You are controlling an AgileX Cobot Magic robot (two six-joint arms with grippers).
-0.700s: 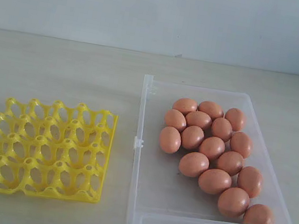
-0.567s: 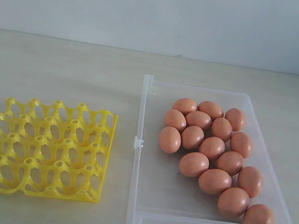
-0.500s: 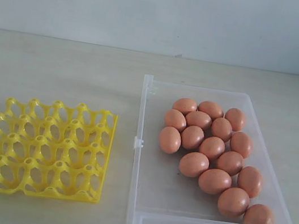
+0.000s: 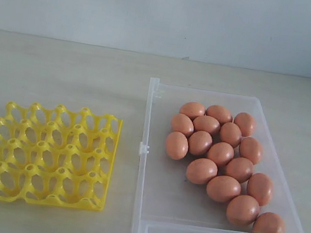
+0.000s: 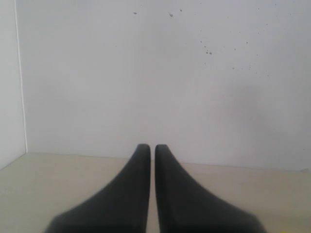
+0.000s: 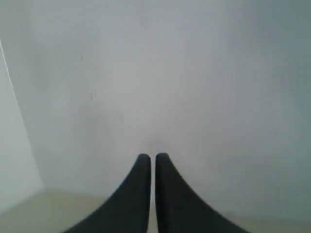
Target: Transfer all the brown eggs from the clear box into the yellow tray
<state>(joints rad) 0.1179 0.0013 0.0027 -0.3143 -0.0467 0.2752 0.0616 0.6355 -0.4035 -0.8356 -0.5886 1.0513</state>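
Clear box (image 4: 160, 195): R half of table, long side running near-to-far; its front wall is the nearest thing in ext. view. Small clip (image 4: 144, 149) on its L wall.
Yellow tray (image 4: 108, 168): near-L on table, flat, just beside box's L wall w/ a narrow strip of table between, not touching. Table shows thru the cups.
Brown eggs (image 4: 220, 154): all inside clear box, approx. 16, bunched in one cluster touching each other, toward R side of box. Box floor along L wall is bare.
Nearest egg (image 4: 269, 224): near-R corner of box, close to front wall.
Farthest eggs (image 4: 220, 113): row of 3 near back wall of box.
Table (image 4: 61, 71): pale, light wood-look, runs back to wall.
Wall (image 4: 173, 12): plain white, behind table.
Left claw (image 5: 152, 148): dark fingers pressed together, only a hairline slit, nothing pinched; points over table edge toward a speckled white wall.
Right claw (image 6: 153, 158): fingers pressed together, nothing pinched; faces blank wall, pic soft/blurry.
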